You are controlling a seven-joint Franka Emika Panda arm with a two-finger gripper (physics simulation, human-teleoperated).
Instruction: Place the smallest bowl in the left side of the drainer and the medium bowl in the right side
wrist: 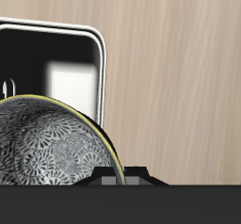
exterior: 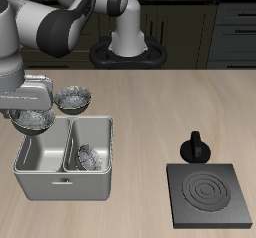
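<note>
Bowl [exterior: 33,120], gripper [exterior: 30,110] pinching its rim above the drainer [exterior: 62,172]. We judge it light, stiff, slippery; rim grip suits.

1. The exterior view looks down from in front of the table [exterior: 150,102], toward the robot's base at the back edge.
2. The wrist view looks straight down, close over the table and the drainer's edge.
3. Both views share the drainer [exterior: 60,172] and a bowl [wrist: 47,143].
</note>
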